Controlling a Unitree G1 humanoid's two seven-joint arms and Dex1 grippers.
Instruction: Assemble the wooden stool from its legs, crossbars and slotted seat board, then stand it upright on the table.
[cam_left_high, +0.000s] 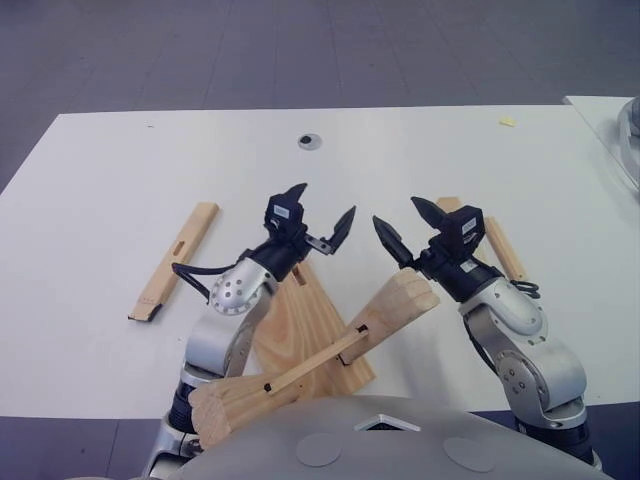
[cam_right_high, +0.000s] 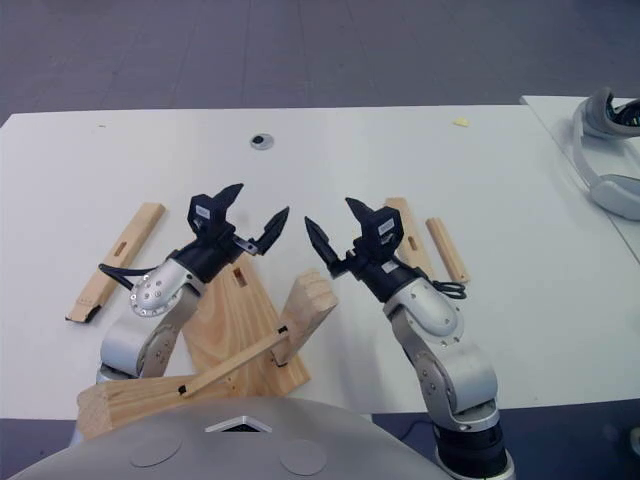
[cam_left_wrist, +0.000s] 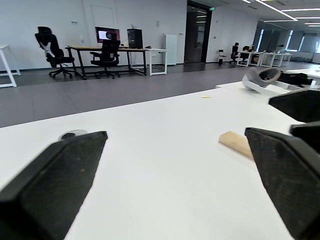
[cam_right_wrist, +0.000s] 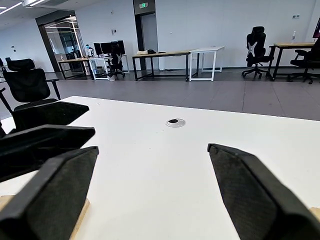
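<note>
Left end effector (cam_left_high: 328, 198) and right end effector (cam_left_high: 396, 209) hover released, empty. Next, I'd guess, comes grasping the half-built frame (cam_left_high: 310, 365) beneath them

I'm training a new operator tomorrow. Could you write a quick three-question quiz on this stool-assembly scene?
1. True or false: the left gripper and the right gripper are both open and hold nothing.
2. The slotted wooden piece that lies apart from the other parts is: A) on the robot's left; B) on the robot's right; C) under the right arm.
3. Fill in: the two thick legs nearest the robot are joined by one ____.
Key: 1 true; 2 A; 3 crossbar.
</note>
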